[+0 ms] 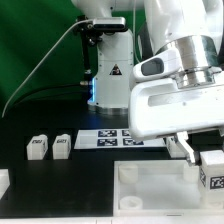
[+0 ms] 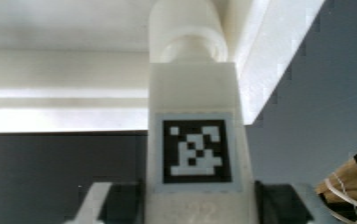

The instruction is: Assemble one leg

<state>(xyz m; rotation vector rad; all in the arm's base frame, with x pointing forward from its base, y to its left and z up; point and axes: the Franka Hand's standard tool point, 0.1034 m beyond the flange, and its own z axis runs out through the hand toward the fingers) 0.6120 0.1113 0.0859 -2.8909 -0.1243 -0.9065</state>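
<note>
Now, a leg between the fingers

The fingers [image 2: 100, 206] of the gripper [image 2: 189, 205] seem to squeeze the leg [image 2: 196, 110] from both sides, though the wrist view is blurry. The leg is at the white tray's [image 1: 150, 185] corner on the exterior view's right. Two more legs [image 1: 38, 148] sit close together, beside the marker board [image 1: 120, 137].

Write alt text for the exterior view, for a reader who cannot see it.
A white robot arm fills the exterior view's right, its gripper closed on a tagged white leg over a corner of a white tray. Two more legs stand on the black table at the view's left, next to the marker board.
</note>
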